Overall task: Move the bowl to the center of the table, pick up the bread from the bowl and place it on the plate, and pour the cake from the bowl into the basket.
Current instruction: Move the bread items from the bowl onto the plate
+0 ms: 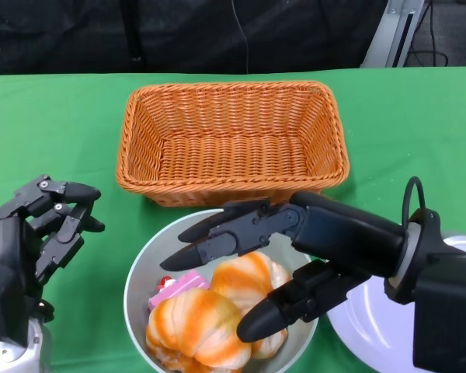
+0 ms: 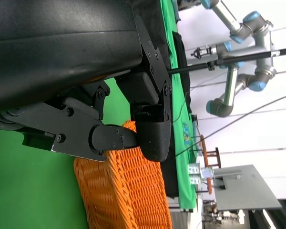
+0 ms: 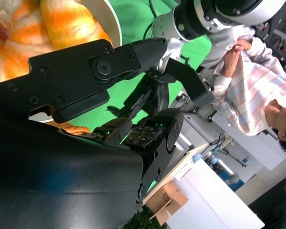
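The white bowl (image 1: 140,268) sits at the table's near edge, in front of the basket. It holds two orange-and-white bread buns (image 1: 194,322) and a pink cake (image 1: 179,286) with a red top. My right hand (image 1: 272,256) reaches over the bowl with its fingers spread, the upper fingers (image 1: 217,233) above the farther bun (image 1: 252,276) and the thumb on its near side. I cannot see a firm grip. The right wrist view shows the bread (image 3: 66,24) just past that hand (image 3: 86,95). My left hand (image 1: 46,225) hovers left of the bowl, holding nothing. The white plate (image 1: 365,318) lies at the lower right, partly under my right forearm.
The orange wicker basket (image 1: 233,140) stands empty just behind the bowl; it shows beyond my left hand (image 2: 109,119) as the basket (image 2: 128,191) in the left wrist view. A person (image 3: 257,81) in a striped shirt sits beside the table. Green cloth covers the table.
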You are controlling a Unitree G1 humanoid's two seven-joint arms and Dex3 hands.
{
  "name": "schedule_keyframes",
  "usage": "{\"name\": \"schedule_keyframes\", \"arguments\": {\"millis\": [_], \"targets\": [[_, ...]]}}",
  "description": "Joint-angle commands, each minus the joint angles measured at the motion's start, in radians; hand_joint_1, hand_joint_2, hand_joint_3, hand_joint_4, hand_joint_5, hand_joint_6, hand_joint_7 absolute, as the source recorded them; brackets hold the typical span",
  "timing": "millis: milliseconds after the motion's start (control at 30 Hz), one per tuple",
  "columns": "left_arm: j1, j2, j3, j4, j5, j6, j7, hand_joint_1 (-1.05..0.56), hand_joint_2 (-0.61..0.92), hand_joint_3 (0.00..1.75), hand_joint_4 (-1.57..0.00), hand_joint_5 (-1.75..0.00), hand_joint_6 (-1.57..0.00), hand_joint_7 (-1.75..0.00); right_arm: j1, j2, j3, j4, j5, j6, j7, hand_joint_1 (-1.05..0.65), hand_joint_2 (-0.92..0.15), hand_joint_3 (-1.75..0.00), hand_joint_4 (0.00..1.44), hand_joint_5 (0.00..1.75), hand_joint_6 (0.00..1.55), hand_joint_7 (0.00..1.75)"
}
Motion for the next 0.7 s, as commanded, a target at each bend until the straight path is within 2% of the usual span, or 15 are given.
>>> {"name": "schedule_keyframes", "arguments": {"millis": [33, 100, 200, 267, 533, 700], "targets": [[-0.013, 0.020, 0.005, 0.014, 0.004, -0.026, 0.003, -0.15, 0.92, 0.37, -0.87, -1.22, -0.91, -0.91, -0.013, -0.020, 0.001, -0.006, 0.004, 0.009, 0.018, -0.75, -0.92, -0.03, 0.65, 0.24, 0.56, 0.00], [-0.018, 0.014, 0.007, 0.024, 0.013, -0.042, 0.024, -0.13, 0.91, 0.37, -0.88, -1.21, -0.92, -0.90, -0.019, -0.028, 0.003, -0.005, 0.007, 0.009, 0.032, -0.76, -0.92, -0.04, 0.65, 0.22, 0.54, 0.00], [-0.022, 0.009, 0.004, 0.031, 0.023, -0.041, 0.045, -0.12, 0.83, 0.54, -0.88, -1.25, -0.92, -0.95, -0.028, -0.039, 0.000, -0.002, 0.013, 0.011, 0.054, -0.77, -0.92, -0.06, 0.65, 0.20, 0.52, 0.00], [-0.022, 0.007, 0.001, 0.029, 0.028, -0.044, 0.051, -0.12, 0.81, 0.59, -0.87, -1.28, -0.91, -0.96, -0.034, -0.047, -0.001, -0.001, 0.015, 0.014, 0.067, -0.78, -0.92, -0.08, 0.66, 0.18, 0.50, 0.00], [-0.013, 0.017, -0.014, 0.025, 0.067, -0.048, 0.093, -0.12, 0.81, 0.63, -0.82, -1.29, -0.88, -0.97, -0.060, -0.070, 0.006, 0.012, 0.021, 0.039, 0.122, -0.83, -0.92, -0.13, 0.67, 0.15, 0.51, 0.01], [-0.004, 0.012, -0.025, 0.015, 0.114, -0.065, 0.162, -0.10, 0.82, 0.63, -0.84, -1.31, -0.89, -0.99, -0.054, -0.079, 0.013, 0.022, 0.026, 0.052, 0.157, -0.85, -0.92, -0.15, 0.68, 0.14, 0.52, 0.01]]}}
